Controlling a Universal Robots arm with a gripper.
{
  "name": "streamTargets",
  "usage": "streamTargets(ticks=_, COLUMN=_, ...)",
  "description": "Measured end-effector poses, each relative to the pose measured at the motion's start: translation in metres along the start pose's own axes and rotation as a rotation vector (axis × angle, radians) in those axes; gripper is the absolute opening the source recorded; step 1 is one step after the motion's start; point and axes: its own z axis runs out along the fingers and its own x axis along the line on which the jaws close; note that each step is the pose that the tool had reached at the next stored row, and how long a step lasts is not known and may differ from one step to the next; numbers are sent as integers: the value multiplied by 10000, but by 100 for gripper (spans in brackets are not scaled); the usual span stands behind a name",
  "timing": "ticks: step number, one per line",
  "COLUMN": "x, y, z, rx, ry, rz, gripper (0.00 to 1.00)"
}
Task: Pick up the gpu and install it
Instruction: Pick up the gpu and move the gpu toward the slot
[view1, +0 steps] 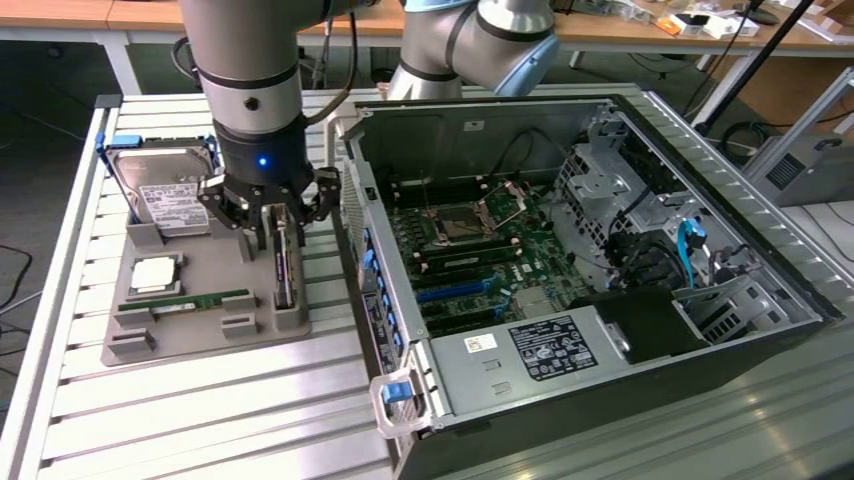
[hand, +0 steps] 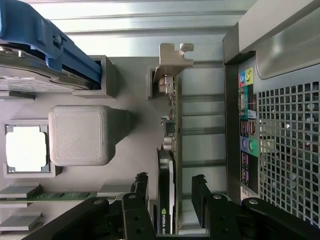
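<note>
The gpu (view1: 283, 268) stands on its long edge in a slot of the grey parts holder (view1: 200, 335), on the exterior view's left of the computer case. In the wrist view the gpu (hand: 166, 160) shows edge-on, with its silver end bracket (hand: 172, 60) at the far end. My gripper (view1: 274, 212) hangs straight down over the card's middle. It is open, and its black fingers (hand: 142, 189) stand one on each side of the card with a small gap on both sides. The gripper (hand: 171, 189) holds nothing.
The holder also carries a hard drive (view1: 167, 195) in a blue frame, a CPU (view1: 156, 272) and a green RAM stick (view1: 200, 300). The open computer case (view1: 747, 280) lies close beside the holder, its motherboard (view1: 481, 250) exposed. Its rear port panel (hand: 247, 125) is near my fingers.
</note>
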Motion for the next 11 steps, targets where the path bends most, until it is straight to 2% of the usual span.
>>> streamTargets(ticks=5, x=2, y=-1, z=64, rx=1, ry=0, rz=0, gripper=48)
streamTargets(ticks=11, x=2, y=-1, z=67, rx=-1, ry=0, rz=1, gripper=48)
